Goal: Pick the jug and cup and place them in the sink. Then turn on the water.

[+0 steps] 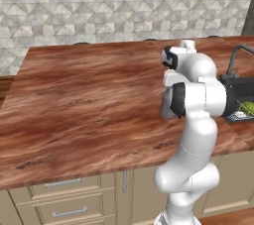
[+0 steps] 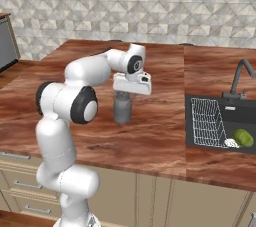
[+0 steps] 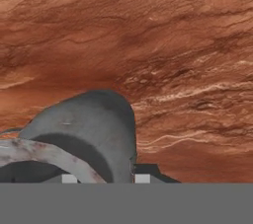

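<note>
The grey metallic jug (image 2: 122, 112) stands upright on the wooden counter (image 2: 160, 136), left of the sink (image 2: 239, 113). My gripper (image 2: 123, 97) hangs straight down onto its top. In the hand view the jug (image 3: 94, 124) sits right under the gripper (image 3: 105, 178). One pale pad sits over the jug's mouth and the other against the outside of its wall, so the jaws stand closed on the rim. The cup is out of view. No water runs from the dark gooseneck faucet (image 2: 243, 73).
In the sink, a white wire rack (image 2: 206, 121) fills the left part, and a round yellow-green fruit (image 2: 243, 137) lies at its front right. The counter stretches wide and bare to the left (image 1: 84, 100). A tiled wall (image 1: 124, 6) runs behind it.
</note>
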